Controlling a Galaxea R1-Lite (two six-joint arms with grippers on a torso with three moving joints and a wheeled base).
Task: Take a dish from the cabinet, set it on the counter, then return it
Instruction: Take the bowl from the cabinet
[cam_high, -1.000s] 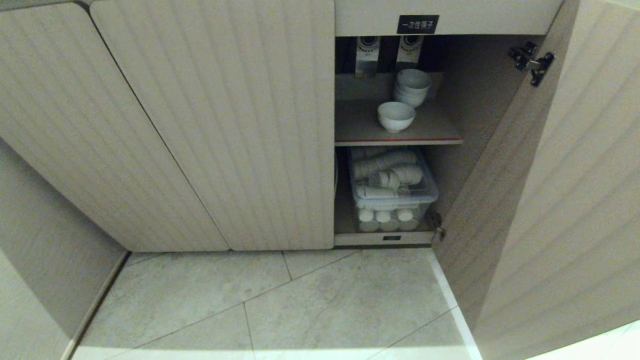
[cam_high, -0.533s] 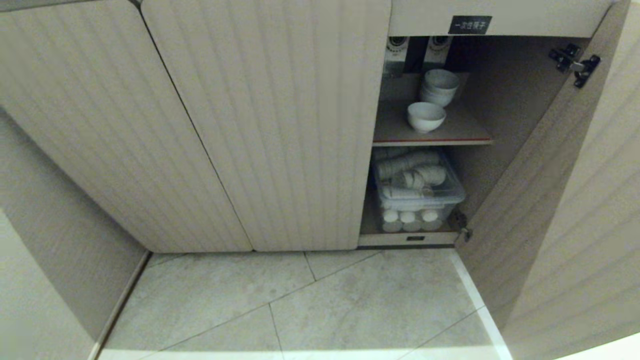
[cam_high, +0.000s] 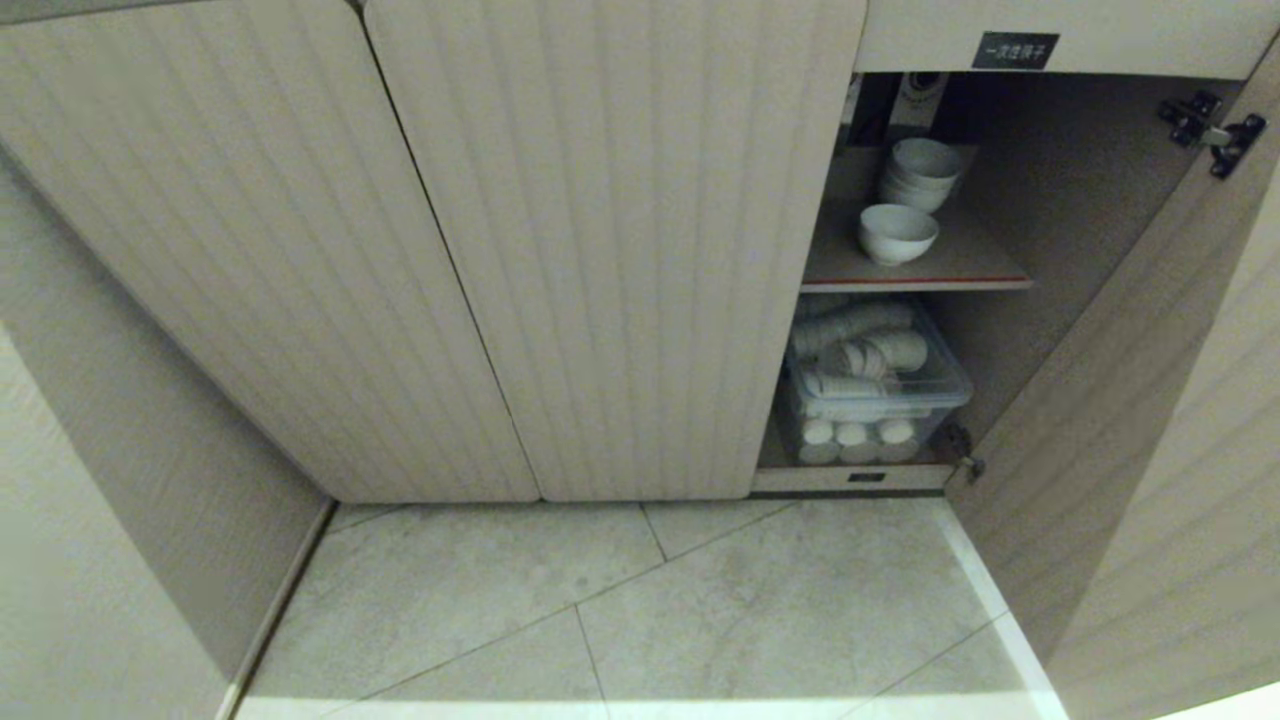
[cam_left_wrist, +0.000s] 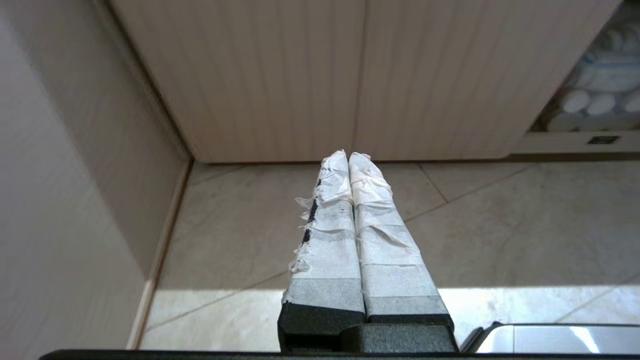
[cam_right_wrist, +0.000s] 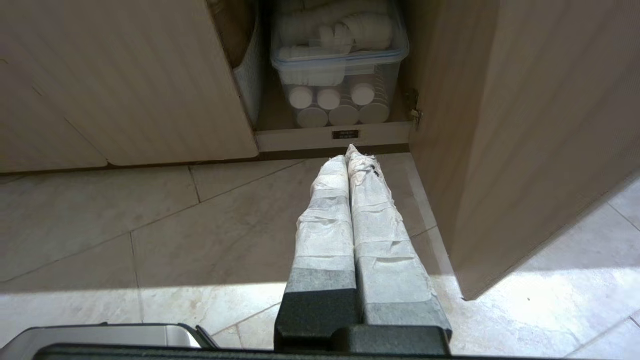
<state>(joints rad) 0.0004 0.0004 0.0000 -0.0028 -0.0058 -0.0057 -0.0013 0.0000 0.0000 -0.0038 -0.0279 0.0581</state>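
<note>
Two arms hang low by the floor, and neither one is reaching yet. The left gripper has its taped fingers pressed tight together with nothing between them. It points at the shut doors of the cabinet. The right gripper is pressed tight too and holds nothing. It points at the foot of the open part of the cabinet, near the open door.

The dish, a single white bowl, sits upright on the upper shelf with the red edge. It stands alone near the front. Just behind it is a stack of bowls. Under the shelf is a clear box full of white cups. The counter cannot be seen in any view.

I think the job is only at its very start. The bowl has not been picked up. The robot has shifted left, away from the open part.

Next, I think one arm must lift up to the shelf. The right one looks closest. Its fingers must spread wide first, then go around the rim of the single bowl. It should stay away from the stack behind and from the open door beside it
</note>
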